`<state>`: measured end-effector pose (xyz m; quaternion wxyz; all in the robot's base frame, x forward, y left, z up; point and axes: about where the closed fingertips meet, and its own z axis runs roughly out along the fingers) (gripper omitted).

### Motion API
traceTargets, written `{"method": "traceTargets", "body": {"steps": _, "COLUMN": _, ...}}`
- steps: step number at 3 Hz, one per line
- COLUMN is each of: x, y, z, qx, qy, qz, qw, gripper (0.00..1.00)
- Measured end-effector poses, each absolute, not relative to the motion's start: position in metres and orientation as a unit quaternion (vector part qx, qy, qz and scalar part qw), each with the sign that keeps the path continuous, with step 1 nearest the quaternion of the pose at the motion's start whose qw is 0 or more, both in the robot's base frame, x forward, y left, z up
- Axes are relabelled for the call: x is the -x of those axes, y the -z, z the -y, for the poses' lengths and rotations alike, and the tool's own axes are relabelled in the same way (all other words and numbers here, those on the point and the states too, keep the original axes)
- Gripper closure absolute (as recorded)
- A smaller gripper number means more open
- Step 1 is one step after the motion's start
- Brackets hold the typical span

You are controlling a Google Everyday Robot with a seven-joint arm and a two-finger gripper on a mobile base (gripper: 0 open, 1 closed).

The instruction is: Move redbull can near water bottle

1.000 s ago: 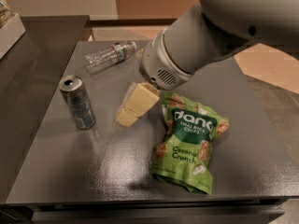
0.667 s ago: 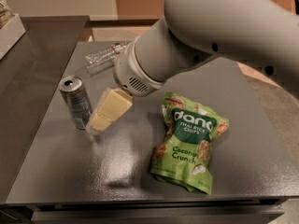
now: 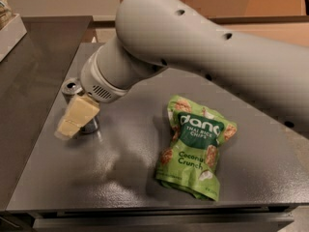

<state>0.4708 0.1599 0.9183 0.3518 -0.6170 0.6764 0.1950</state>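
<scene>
The redbull can (image 3: pixel 71 87) stands upright at the left of the grey table (image 3: pixel 116 178). Only its silver top and a bit of its base show. My gripper (image 3: pixel 76 117), cream-coloured, is right in front of the can at its height and covers most of its body. I cannot tell whether it touches the can. The water bottle is hidden behind my large grey arm (image 3: pixel 193 47), which crosses the back of the table.
A green chips bag (image 3: pixel 195 149) lies flat at the right middle of the table. A white box (image 3: pixel 9 30) sits on the darker counter at the far left. The table's front edge runs along the bottom of the view.
My arm has swung left and forward. The gripper has moved from the table's middle to the can and now covers it. The arm now hides the water bottle.
</scene>
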Motion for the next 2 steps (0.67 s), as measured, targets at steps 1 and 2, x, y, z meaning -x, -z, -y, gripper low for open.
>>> {"method": "traceTargets", "body": {"steps": 1, "x": -0.4837, "y": -0.9093, "z": -0.1710, "qx": 0.616, "qy": -0.195, "qz": -0.679, "qw": 0.348, "gripper": 0.16}}
{"method": "traceTargets", "body": {"steps": 2, "x": -0.4937, "y": -0.9046, "z": -0.1707, "qx": 0.612, "qy": -0.198, "qz": -0.682, "qw": 0.347, "gripper": 0.39}}
